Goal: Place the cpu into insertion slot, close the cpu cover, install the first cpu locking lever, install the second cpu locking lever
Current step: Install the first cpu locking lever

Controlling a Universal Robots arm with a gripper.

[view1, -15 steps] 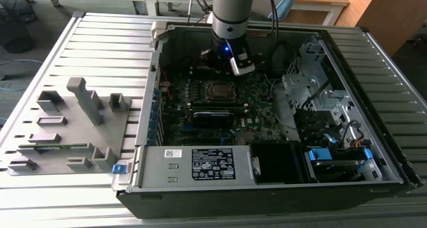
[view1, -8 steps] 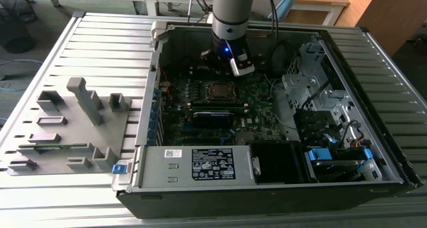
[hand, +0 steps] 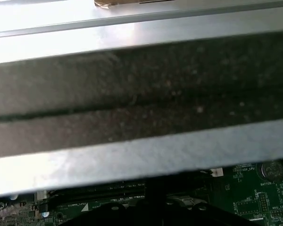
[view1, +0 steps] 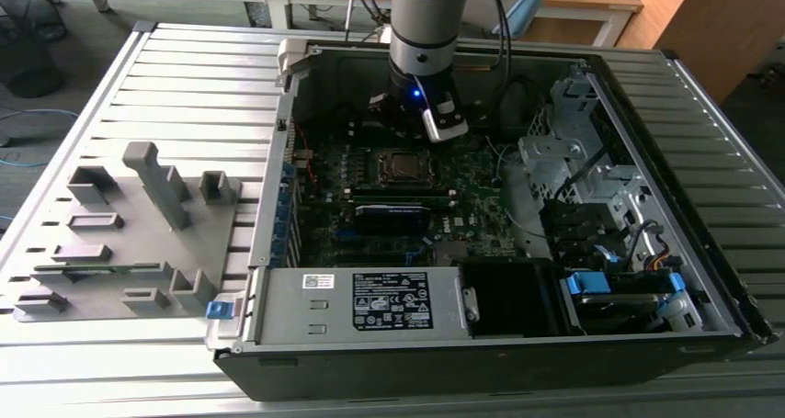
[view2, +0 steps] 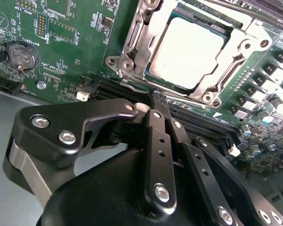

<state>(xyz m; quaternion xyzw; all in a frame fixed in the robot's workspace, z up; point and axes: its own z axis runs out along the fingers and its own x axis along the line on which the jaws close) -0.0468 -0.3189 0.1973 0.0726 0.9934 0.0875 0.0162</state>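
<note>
In the second wrist view the cpu (view2: 187,51) lies flat in the insertion slot (view2: 132,60), its dull silver top showing. The cpu cover (view2: 236,44) lies down over it as a silvery frame around its edges. Thin metal levers run along two sides of the frame; whether they are latched I cannot tell. My gripper (view2: 148,101) hovers just beside the socket, over the long black memory slots, fingers shut with nothing between them. In the exterior view the gripper (view1: 415,129) hangs inside the open computer case, just behind the socket (view1: 399,165).
The motherboard (view1: 460,220) lies in the open black case (view1: 491,354), with a power supply (view1: 356,300) at the front and drive bays (view1: 589,207) on the exterior view's right. A grey fixture block (view1: 123,234) stands outside. A coin battery (view2: 21,55) sits near the socket.
</note>
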